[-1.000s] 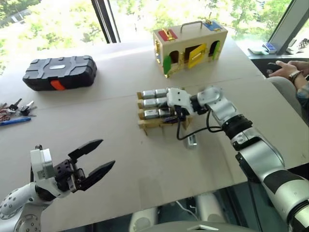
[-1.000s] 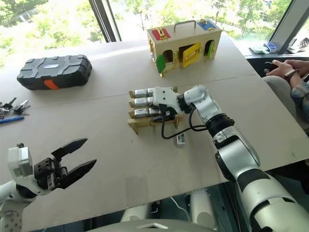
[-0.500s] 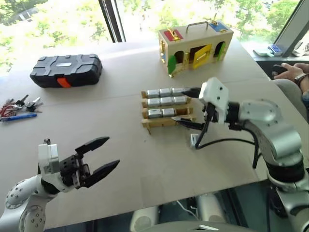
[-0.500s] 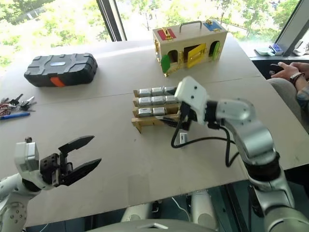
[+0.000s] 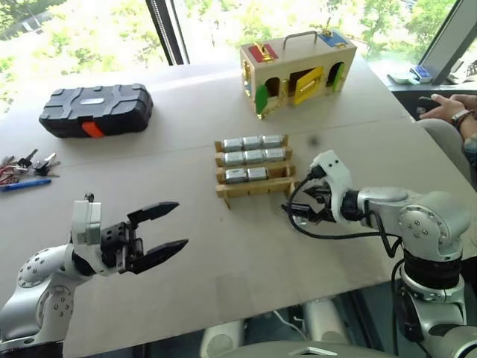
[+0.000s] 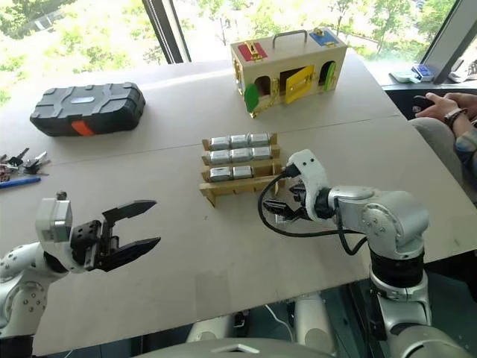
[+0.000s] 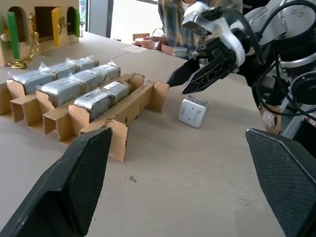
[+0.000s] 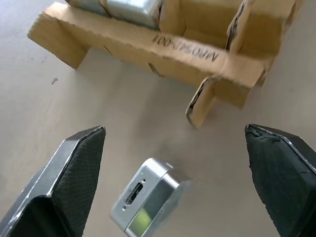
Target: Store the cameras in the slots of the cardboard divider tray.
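Camera (image 8: pixel 148 201) loose btwn open right gripper (image 8: pixel 173 148) fingers.

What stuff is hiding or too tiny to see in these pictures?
- Loose camera on the table: in both eye views the right gripper and its cable cover it.
- Cardboard divider tray: cut off by the right wrist view's top edge.
- Keys: too small to count in the eye views.
- Inside the wooden box: dark behind its little doors.

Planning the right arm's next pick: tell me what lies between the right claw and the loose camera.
Nothing: bare table separates the open right claw from the loose camera, seen in the right wrist view.
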Controlling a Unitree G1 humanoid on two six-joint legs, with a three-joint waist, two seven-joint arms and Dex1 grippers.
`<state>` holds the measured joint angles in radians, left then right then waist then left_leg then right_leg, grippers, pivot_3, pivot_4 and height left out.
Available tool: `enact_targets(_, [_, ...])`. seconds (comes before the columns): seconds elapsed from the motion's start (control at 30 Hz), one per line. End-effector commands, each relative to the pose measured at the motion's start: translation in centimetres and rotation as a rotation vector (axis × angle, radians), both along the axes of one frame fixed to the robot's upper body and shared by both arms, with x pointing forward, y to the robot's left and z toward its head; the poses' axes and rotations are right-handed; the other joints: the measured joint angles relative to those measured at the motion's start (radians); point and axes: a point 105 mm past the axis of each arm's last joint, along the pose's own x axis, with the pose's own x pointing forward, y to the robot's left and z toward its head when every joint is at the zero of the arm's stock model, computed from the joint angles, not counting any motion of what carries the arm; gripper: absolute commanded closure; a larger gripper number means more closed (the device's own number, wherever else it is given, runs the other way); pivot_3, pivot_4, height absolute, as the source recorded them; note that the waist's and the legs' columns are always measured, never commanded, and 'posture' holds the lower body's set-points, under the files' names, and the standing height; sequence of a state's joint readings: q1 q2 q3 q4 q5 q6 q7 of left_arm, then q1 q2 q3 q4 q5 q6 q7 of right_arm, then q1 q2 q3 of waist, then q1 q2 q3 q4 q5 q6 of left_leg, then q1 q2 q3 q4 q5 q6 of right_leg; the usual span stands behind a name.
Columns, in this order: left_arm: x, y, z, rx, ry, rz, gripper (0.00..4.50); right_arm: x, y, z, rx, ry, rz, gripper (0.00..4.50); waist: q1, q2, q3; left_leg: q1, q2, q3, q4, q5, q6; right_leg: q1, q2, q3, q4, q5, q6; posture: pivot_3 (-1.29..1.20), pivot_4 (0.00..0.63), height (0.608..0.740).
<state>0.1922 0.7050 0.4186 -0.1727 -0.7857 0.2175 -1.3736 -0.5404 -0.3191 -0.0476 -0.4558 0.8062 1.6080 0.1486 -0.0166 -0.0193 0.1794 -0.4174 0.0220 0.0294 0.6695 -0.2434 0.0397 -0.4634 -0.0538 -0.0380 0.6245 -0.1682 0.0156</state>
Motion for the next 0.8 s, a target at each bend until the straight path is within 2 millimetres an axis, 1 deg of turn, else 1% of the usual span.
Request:
enact_targets(0.03, [-0.7, -0.4, 0.3, 0.015, -0.015, -0.048, 0.00, -0.2, -0.3, 0.9, 0.008, 0.036, 0.021, 0.02, 0.000, 0.000, 0.000, 0.000, 0.000, 0.000, 0.000, 0.000, 0.000, 0.000, 0.000, 0.000, 0.000, 0.000, 0.000, 0.00, 0.150, 0.740])
enact_targets(0.1, [-1.0, -0.4, 0.3, 0.020, -0.016, -0.065, 0.00, -0.6, -0.5, 1.0, 0.000, 0.083, 0.042, 0.02, 0.001, 0.000, 0.000, 0.000, 0.000, 0.000, 0.000, 0.000, 0.000, 0.000, 0.000, 0.000, 0.000, 0.000, 0.000, 0.00, 0.150, 0.740])
enact_targets(0.17, [-1.0, -0.2, 0.2, 0.024, -0.015, -0.063, 0.00, -1.4, -0.1, 1.4, 0.007, 0.121, 0.069, 0.02, 0.001, 0.000, 0.000, 0.000, 0.000, 0.000, 0.000, 0.000, 0.000, 0.000, 0.001, 0.000, 0.000, 0.000, 0.000, 0.00, 0.150, 0.740])
enact_targets(0.27, [-0.9, -0.1, 0.2, 0.023, -0.018, -0.059, 0.00, -2.3, 0.4, 1.5, 0.017, 0.195, 0.035, 0.02, 0.001, -0.001, 0.000, 0.001, 0.001, 0.000, -0.001, 0.000, 0.000, 0.000, 0.002, 0.001, 0.000, 0.000, 0.000, 0.00, 0.150, 0.740])
enact_targets(0.47, [-0.9, -0.3, 0.1, 0.017, -0.015, -0.059, 0.00, -2.3, 1.4, 1.1, 0.012, 0.200, 0.009, 0.02, 0.001, -0.003, -0.001, 0.002, 0.001, 0.003, 0.000, 0.000, 0.000, 0.000, 0.005, 0.007, 0.000, 0.000, 0.000, 0.00, 0.150, 0.740])
enact_targets(0.57, [-1.0, -0.4, 0.0, 0.015, -0.014, -0.056, 0.00, -1.9, 1.7, 1.1, 0.016, 0.201, -0.015, 0.02, 0.003, -0.003, -0.001, 0.002, 0.002, 0.003, 0.000, 0.000, 0.000, 0.000, 0.006, 0.007, 0.000, 0.000, 0.000, 0.00, 0.150, 0.740])
enact_targets(0.7, [-1.1, -0.5, 0.0, 0.015, -0.011, -0.052, 0.00, -1.5, 1.7, 1.0, 0.009, 0.203, -0.040, 0.02, 0.004, -0.003, -0.001, 0.001, 0.002, 0.003, 0.000, 0.000, 0.000, 0.000, 0.005, 0.008, 0.000, 0.000, 0.000, 0.00, 0.150, 0.740])
enact_targets(0.8, [-1.2, -0.5, -0.1, 0.017, -0.011, -0.048, 0.00, -1.7, 1.4, 0.8, -0.011, 0.205, -0.034, 0.02, 0.004, -0.003, -0.001, 0.001, 0.002, 0.003, 0.000, 0.000, 0.000, 0.000, 0.005, 0.008, 0.000, 0.000, 0.000, 0.00, 0.150, 0.740])
